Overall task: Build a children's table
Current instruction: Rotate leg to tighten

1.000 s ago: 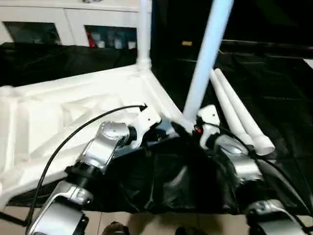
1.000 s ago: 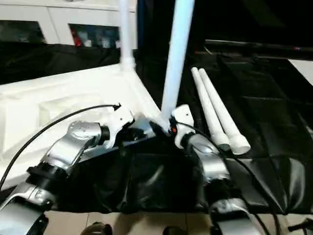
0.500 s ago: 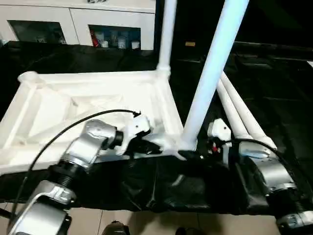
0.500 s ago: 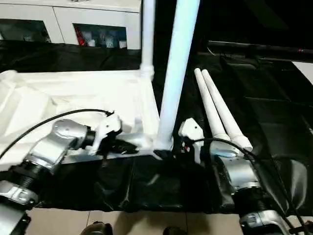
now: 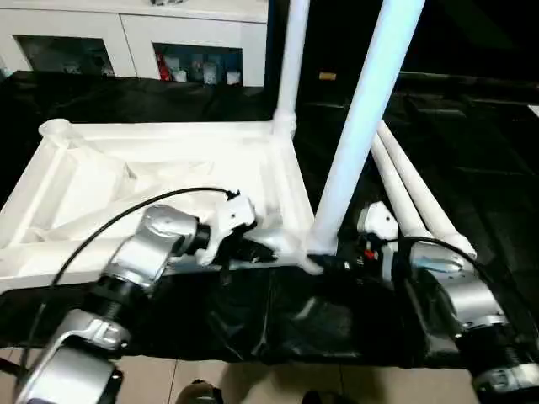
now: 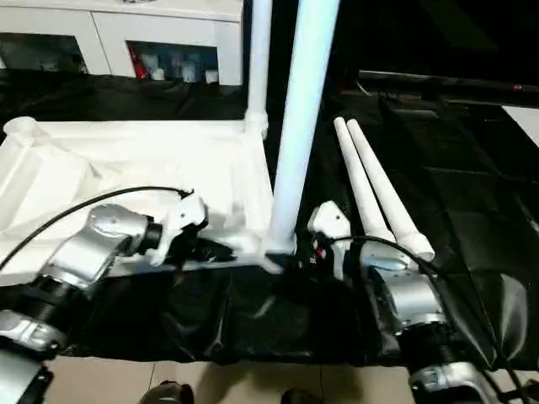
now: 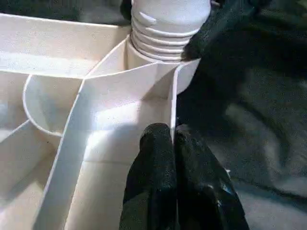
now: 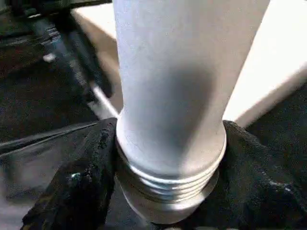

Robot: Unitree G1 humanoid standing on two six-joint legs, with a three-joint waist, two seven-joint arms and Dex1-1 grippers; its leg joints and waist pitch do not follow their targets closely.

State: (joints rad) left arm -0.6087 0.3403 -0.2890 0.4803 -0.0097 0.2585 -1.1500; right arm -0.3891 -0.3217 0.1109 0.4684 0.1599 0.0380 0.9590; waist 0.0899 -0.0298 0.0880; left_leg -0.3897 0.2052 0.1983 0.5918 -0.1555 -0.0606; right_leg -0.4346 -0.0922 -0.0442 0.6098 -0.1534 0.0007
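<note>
— Where are we on the table?

— I have the table top point(image 5: 160, 168) lying upside down on the black sheet point(image 5: 472, 126), ribs up, left of centre. One leg point(image 5: 289, 59) stands in the far right corner socket. I'm on the second leg point(image 5: 358, 126), at the near right corner. My right gripper point(image 8: 163, 158) is closed around its ribbed foot, one black finger on each side, and that ribbed end looks to sit at the mouth of the socket, with several ribs showing above the rim, so I judge it not fully home.

— And the left arm?

— My left gripper point(image 7: 173, 143) has its fingers pinched together on the thin edge wall of the top, just beside that socket, holding the top steady.

— Next move?

— I'd say press the leg straight down, perhaps with a twist, while it stands slightly tilted; I'd right it first.

— Anything in the way?

— Two spare legs point(image 5: 413, 194) lie side by side on the sheet just right of my right arm, near enough to knock. White cupboards point(image 5: 126, 42) are far behind.
</note>
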